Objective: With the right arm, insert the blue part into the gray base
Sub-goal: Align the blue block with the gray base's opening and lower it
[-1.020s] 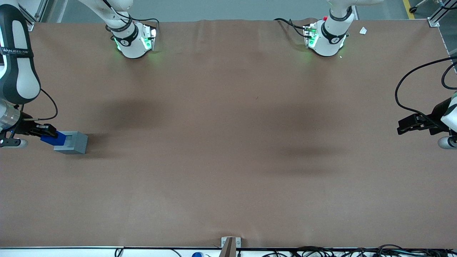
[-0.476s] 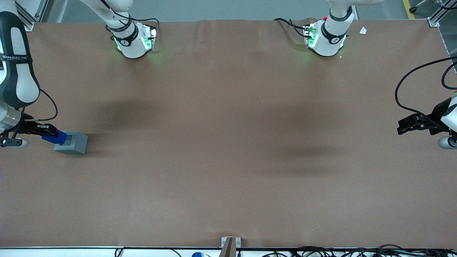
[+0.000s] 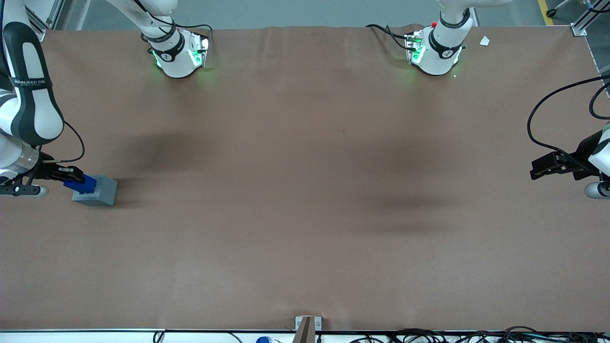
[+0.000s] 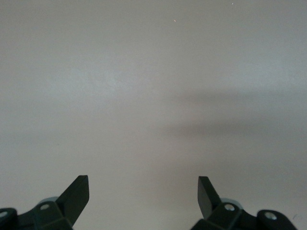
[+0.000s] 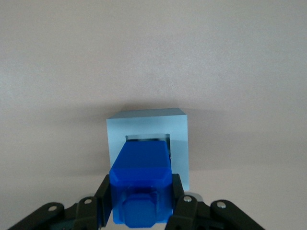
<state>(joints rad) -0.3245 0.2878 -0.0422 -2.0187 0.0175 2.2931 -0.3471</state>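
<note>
The table [image 3: 305, 190], covered in brown, held the gray base [image 3: 97, 191] near the working arm's end. Over the last second the right arm [image 3: 28, 90] had swung its lettered band nearer to the base, and the blue part [image 3: 79, 185] had moved over the recess. I judged insertion close. The gripper [image 5: 141, 211], just above the base, was clamped on the blue part. The band read roughly "WANJEED"; I was not sure.

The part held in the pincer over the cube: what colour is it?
Bright blue. The blue part, gripped by the pincer above the gray base, shows best in the right wrist view.
</note>
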